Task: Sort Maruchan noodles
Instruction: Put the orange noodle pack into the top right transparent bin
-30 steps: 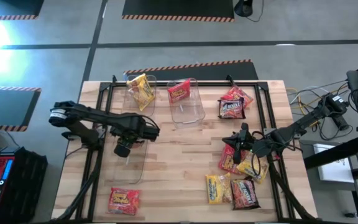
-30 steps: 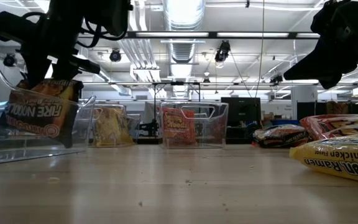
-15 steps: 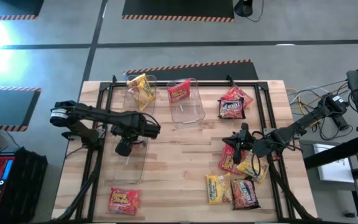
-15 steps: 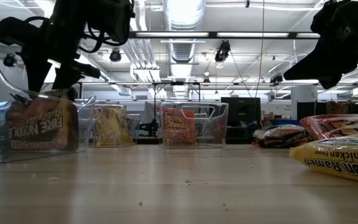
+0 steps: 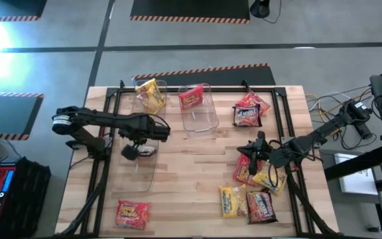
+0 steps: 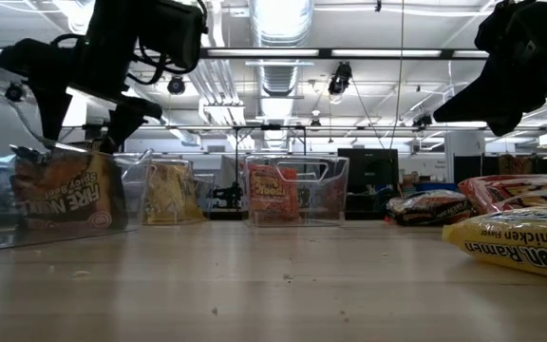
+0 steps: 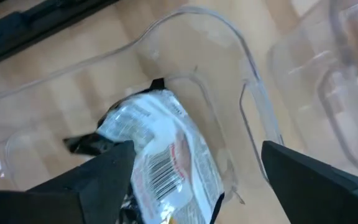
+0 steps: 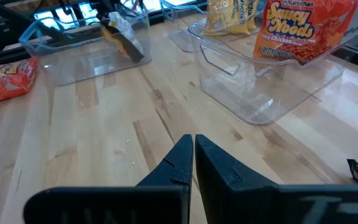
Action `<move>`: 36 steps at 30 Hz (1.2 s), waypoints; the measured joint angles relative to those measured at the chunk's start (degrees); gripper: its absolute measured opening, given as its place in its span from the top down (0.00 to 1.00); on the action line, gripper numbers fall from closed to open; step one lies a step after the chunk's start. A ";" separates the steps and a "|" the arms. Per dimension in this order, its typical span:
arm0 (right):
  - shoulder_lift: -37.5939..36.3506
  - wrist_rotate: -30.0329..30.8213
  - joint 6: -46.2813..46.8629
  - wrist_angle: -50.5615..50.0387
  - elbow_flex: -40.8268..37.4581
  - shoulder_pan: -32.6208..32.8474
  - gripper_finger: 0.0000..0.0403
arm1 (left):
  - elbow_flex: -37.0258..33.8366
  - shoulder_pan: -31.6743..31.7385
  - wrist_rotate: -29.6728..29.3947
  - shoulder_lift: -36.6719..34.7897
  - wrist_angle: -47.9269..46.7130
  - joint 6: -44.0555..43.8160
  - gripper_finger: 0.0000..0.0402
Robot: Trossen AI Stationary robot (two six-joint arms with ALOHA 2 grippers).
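A dark brown-red noodle packet with a silvery back (image 7: 166,155) stands tilted on its lower edge inside the clear bin (image 5: 141,180) at the table's left. In the low view the packet (image 6: 69,195) shows through the bin wall. My left gripper (image 7: 197,180) hangs open just above it, pointing down, with one finger on each side and clear of it. At the right, my right gripper (image 5: 254,149) is shut and hovers over a cluster of noodle packets (image 5: 260,174) without touching them.
At the far edge, one clear bin holds a yellow packet (image 5: 150,96) and another holds a red packet (image 5: 192,97). Dark red packets (image 5: 249,109) lie at the far right. A yellow packet (image 5: 231,199) and a dark one (image 5: 262,207) lie at the near right, a red one (image 5: 132,214) near left.
My left gripper has opened and let go of the dark packet. The packet hung tilted from the fingers over the bin, and has dropped and now rests on the bin's floor. The gripper has shifted slightly toward the table's far edge.
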 joint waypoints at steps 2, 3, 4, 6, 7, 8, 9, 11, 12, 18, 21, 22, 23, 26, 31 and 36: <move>0.00 0.02 0.00 0.00 0.00 0.00 0.98 | 0.01 0.98 -0.10 -0.04 0.07 2.51 0.17; 0.00 0.02 0.00 0.00 0.00 0.00 0.98 | 0.01 1.24 0.01 -0.14 0.08 3.86 0.17; 0.00 0.00 0.00 0.00 0.00 0.00 0.98 | -0.01 1.36 0.21 -0.30 0.08 5.10 0.17; 0.00 0.02 0.00 -0.02 0.00 -0.02 0.98 | 0.01 1.44 0.45 -1.00 0.00 6.24 0.17; 0.00 0.02 0.00 0.00 0.00 -0.02 0.98 | 0.01 1.44 0.49 -1.42 0.00 6.34 0.17; 0.00 0.02 0.01 0.00 0.00 -0.02 0.98 | 0.08 1.42 0.51 -1.84 -0.04 6.80 0.17; 0.00 0.02 0.00 0.00 0.00 -0.02 0.98 | 0.39 1.24 0.52 -2.20 -0.12 7.67 0.17; 0.00 0.00 0.00 0.00 0.00 -0.02 0.98 | 1.23 0.66 1.05 -3.13 -0.39 10.70 0.17; 0.00 0.02 0.00 -0.02 0.00 0.00 0.98 | 1.64 0.24 2.02 -3.63 -0.83 11.78 0.17; 0.00 0.02 0.00 0.00 0.00 -0.01 0.98 | 2.50 -5.69 7.69 -6.04 0.66 13.90 0.17; 0.00 0.02 0.01 -0.02 0.00 0.00 0.98 | 2.90 -11.55 5.99 -6.31 3.69 11.74 0.17; 0.00 0.02 0.00 0.00 0.00 0.00 0.98 | 3.16 -13.75 4.24 -6.32 4.51 10.50 0.17; 0.00 0.00 0.00 -0.02 0.00 -0.02 0.98 | 3.58 -15.99 2.09 -6.32 5.39 9.03 0.17; 0.00 0.00 0.00 0.00 0.00 0.00 0.98 | 4.84 -23.02 -8.01 -6.35 7.90 5.45 0.17; 0.00 0.01 0.01 0.00 0.00 -0.01 0.98 | 4.89 -33.43 -29.89 -6.27 14.98 9.99 0.17; 0.00 0.00 0.01 -0.01 0.00 0.00 0.98 | 2.71 -38.26 -41.66 -6.23 24.05 16.51 0.17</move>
